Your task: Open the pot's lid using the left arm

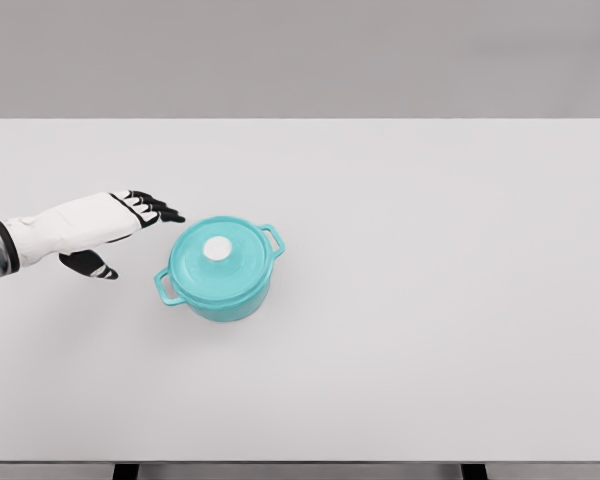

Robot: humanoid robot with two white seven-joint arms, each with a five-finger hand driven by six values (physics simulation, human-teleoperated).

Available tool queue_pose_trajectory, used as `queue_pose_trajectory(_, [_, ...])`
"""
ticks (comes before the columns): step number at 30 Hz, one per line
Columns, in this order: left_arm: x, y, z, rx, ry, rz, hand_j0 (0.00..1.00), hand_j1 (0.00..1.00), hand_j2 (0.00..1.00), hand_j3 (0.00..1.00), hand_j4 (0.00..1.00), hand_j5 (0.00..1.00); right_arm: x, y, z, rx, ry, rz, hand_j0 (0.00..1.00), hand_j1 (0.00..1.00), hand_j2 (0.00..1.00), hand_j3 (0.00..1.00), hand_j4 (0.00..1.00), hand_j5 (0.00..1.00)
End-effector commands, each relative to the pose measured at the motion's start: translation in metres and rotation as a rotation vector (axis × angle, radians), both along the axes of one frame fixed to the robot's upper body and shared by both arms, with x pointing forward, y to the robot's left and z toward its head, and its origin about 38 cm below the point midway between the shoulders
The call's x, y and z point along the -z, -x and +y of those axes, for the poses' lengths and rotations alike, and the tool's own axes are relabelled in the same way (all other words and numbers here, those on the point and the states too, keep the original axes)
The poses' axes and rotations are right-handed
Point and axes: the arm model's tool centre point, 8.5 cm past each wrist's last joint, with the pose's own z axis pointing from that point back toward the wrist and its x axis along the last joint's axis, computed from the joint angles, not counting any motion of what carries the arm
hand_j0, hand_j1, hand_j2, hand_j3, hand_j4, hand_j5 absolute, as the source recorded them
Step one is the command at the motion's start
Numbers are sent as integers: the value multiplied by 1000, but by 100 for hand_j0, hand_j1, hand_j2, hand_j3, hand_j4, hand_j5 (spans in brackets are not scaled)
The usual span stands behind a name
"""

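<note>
A teal pot (221, 275) with two side handles stands on the white table (430, 300), left of the middle. Its teal lid (220, 255) sits closed on top, with a white round knob (218, 249) at the centre. My left hand (140, 225) comes in from the left edge and hovers just left of the pot, a short gap away from the lid. Its black fingers (158, 208) are stretched out toward the pot and the thumb (90, 265) hangs below; it holds nothing.
The table's far edge runs along the top against a grey wall, and its front edge lies near the bottom of the picture, with dark legs showing below.
</note>
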Motion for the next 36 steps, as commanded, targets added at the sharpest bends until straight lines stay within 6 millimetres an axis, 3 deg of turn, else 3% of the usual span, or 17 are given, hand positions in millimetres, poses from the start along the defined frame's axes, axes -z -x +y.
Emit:
queue_pose_trajectory(1, [-1, 0, 0, -1, 2, 0, 100, 100, 100, 100, 100, 100, 0, 0, 0, 0, 0, -2, 100, 100, 100, 100, 100, 100])
queue_pose_trajectory(3, [-2, -1, 1, -4, 2, -4, 100, 100, 100, 100, 100, 100, 0, 9, -1, 2, 3, 15, 100, 100, 100, 100, 100, 100])
queue_pose_trajectory(13, [-28, -9, -6, 24, -6, -67, 100, 100, 100, 100, 100, 100, 0, 9, -1, 2, 3, 15, 100, 100, 100, 100, 100, 100])
queue_pose_trajectory(14, [-44, -3, -3, 47, -15, -85, 100, 100, 100, 100, 100, 100, 0, 9, -1, 0, 3, 15, 100, 100, 100, 100, 100, 100])
queue_pose_trajectory(15, [-68, -1, -2, 76, 49, -74, 100, 100, 100, 100, 100, 100, 0, 9, -1, 2, 3, 15, 100, 100, 100, 100, 100, 100])
queue_pose_trajectory(16, [-80, -1, -3, 90, 160, -20, 100, 100, 100, 100, 100, 100, 0, 9, -1, 2, 3, 15, 100, 100, 100, 100, 100, 100])
queue_pose_trajectory(20, [-73, 10, -30, 261, 137, 34, 100, 100, 100, 100, 100, 100, 0, 9, -1, 2, 3, 15, 100, 100, 100, 100, 100, 100])
queue_pose_trajectory(24, [-87, 14, -42, 392, 122, -26, 100, 100, 100, 100, 100, 100, 0, 9, -1, 2, 3, 15, 100, 100, 100, 100, 100, 100])
queue_pose_trajectory(27, [-90, 12, -43, 395, 103, -46, 100, 100, 100, 100, 100, 100, 0, 9, -1, 2, 3, 15, 100, 100, 100, 100, 100, 100])
queue_pose_trajectory(30, [-90, 7, -64, 430, 106, -85, 100, 100, 100, 100, 100, 100, 0, 9, -1, 2, 3, 15, 100, 100, 100, 100, 100, 100])
queue_pose_trajectory(31, [-88, 4, -84, 466, 114, -112, 100, 100, 100, 100, 100, 100, 0, 9, -1, 2, 3, 15, 100, 100, 100, 100, 100, 100])
queue_pose_trajectory(33, [-76, 4, -105, 509, 74, -114, 100, 100, 100, 100, 100, 100, 0, 9, -1, 2, 3, 15, 100, 100, 100, 100, 100, 100])
queue_pose_trajectory(36, [-74, 4, -109, 520, 64, -110, 100, 100, 100, 100, 100, 100, 0, 9, -1, 2, 3, 15, 100, 100, 100, 100, 100, 100])
